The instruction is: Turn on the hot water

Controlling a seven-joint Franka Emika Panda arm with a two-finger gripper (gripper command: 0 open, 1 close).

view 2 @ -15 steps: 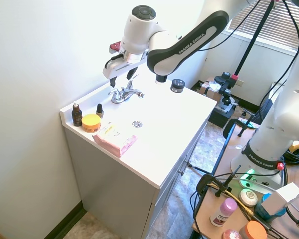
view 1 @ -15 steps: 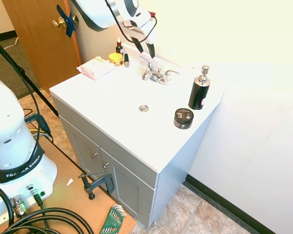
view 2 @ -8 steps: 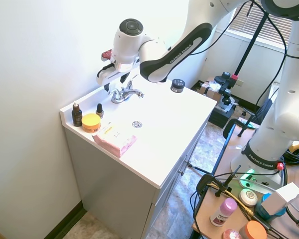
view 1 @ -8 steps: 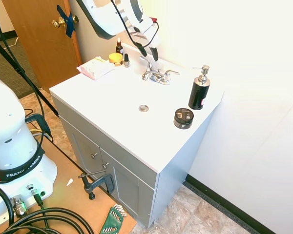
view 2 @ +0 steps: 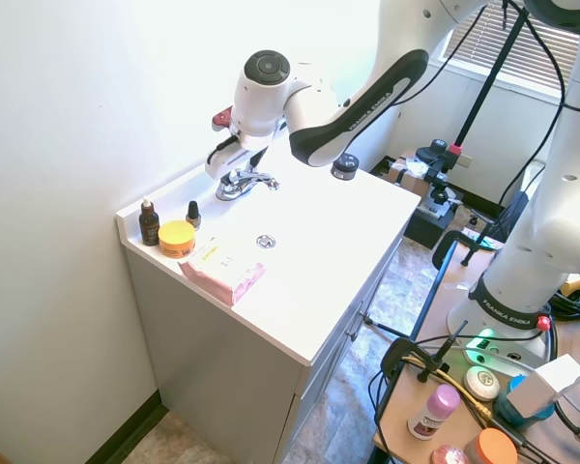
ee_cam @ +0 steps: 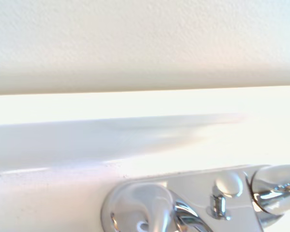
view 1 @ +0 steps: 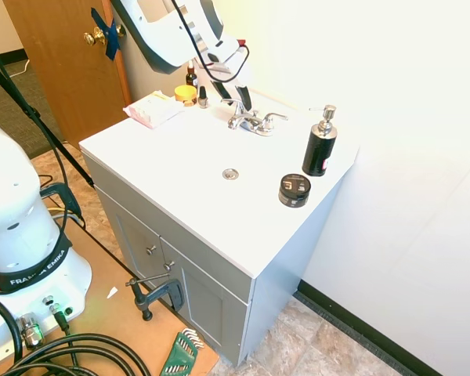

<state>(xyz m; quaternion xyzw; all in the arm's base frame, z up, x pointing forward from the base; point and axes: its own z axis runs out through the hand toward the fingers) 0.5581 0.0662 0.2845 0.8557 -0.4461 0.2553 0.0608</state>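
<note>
Dropped lower over the last second: gripper [view 1: 233, 92] down from above the faucet [view 1: 251, 120] to right at its left-hand lever [view 1: 235, 103], fingers now around or touching the lever, exact contact unclear. In the second exterior view, gripper [view 2: 240, 166] likewise sunk from above onto the faucet [view 2: 243, 182]. Stayed near the faucet, the arm's wrist, in all the frames. Fingers apart throughout, spread not visibly altered.
</note>
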